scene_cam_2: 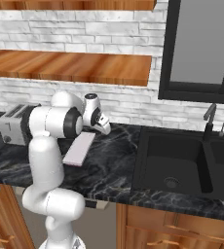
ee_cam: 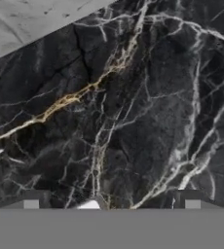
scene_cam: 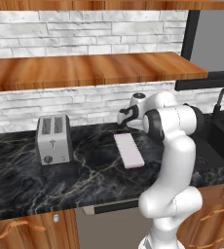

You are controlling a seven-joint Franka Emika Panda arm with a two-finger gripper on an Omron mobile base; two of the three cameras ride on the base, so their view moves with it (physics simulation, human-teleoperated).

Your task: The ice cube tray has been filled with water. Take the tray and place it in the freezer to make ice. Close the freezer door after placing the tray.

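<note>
I see the black marble counter [scene_cam: 26, 180] stretching from the toaster [scene_cam: 53, 139] to the sink [scene_cam_2: 177, 165] (no freezer visible from here). The ice cube tray [scene_cam: 129, 150] lies flat on the counter, right of the toaster, untouched. My gripper [ee_cam: 111, 204] hovers above bare marble just behind the tray, fingers spread wide and empty. I judge everything remains: grasping, carrying, placing, closing the door.

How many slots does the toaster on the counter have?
2. Both are on top of the toaster, side by side, running front to back; it stands left of the ice cube tray.
</note>
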